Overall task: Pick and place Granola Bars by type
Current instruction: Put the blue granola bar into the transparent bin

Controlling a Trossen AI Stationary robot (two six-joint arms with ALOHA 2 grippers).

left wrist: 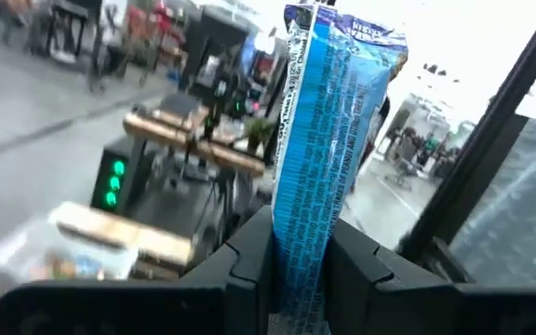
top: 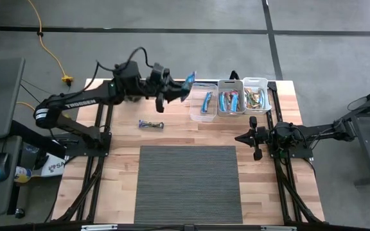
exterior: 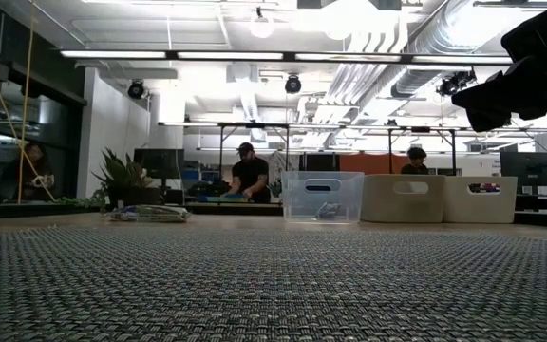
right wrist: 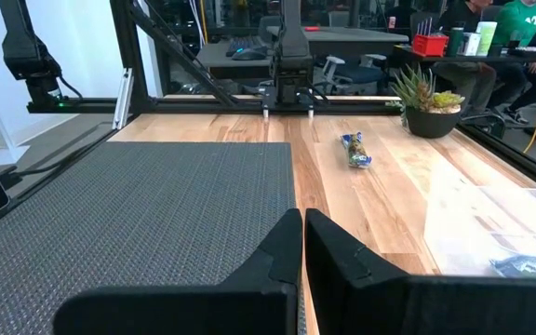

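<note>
My left gripper (top: 177, 90) hangs in the air over the table's far part, just left of the clear bin (top: 203, 106), shut on a bright blue granola bar (top: 188, 82); in the left wrist view the same bar (left wrist: 328, 140) stands out past the left gripper (left wrist: 301, 251). Another wrapped bar (top: 151, 124) lies flat on the wood left of the bins; it shows as a bar (right wrist: 356, 149) in the right wrist view. My right gripper (top: 255, 136) waits shut at the mat's far right corner, touching nothing. My left gripper pinches the blue bar by one end (left wrist: 301, 237) between its two fingers (left wrist: 249, 265), with the wrapper's flat faces against the pads. The bar runs crosswise to the fingers, its free end upward. It is lifted clear of the table.
Three bins stand in a row at the far edge: the clear bin holds blue bars, the middle bin (top: 231, 101) blue-red ones, the right bin (top: 257, 97) yellow-green ones. A grey mat (top: 188, 183) covers the near middle. A potted plant (right wrist: 426, 98) stands at the far left. People sit beyond the table.
</note>
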